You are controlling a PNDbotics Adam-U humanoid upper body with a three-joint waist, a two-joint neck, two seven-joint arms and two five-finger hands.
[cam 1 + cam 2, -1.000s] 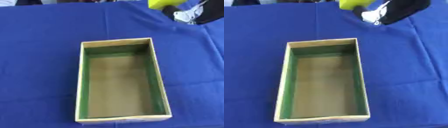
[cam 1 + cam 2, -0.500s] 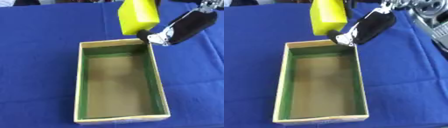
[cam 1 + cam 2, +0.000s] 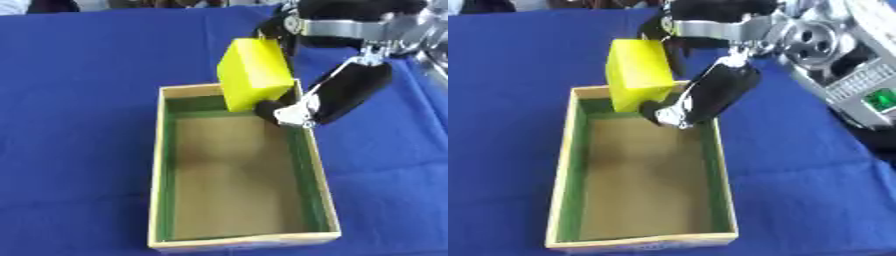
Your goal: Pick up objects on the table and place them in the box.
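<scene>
A bright blue cloth covered the bench (image 3: 79, 125), filling most of both views. On it lay a long rectangular wooden box (image 3: 156, 200) with pale rims, green-lined inner walls and a brown floor; nothing lay inside it. The robot's black right hand (image 3: 346, 92) came in from the upper right, its silver wrist joint behind it. Its fingers and thumb were clamped on a bright yellow rectangular block (image 3: 254, 74): dark fingers (image 3: 662, 30) curled over the block's top edge, and the thick black thumb pressed against its lower right corner. The block hung tilted to the left of the palm, over the box's far end, its lower part overlapping the far rim, clear of the floor beneath. The near end of the box lay well below the hand. No left hand showed in either view.
</scene>
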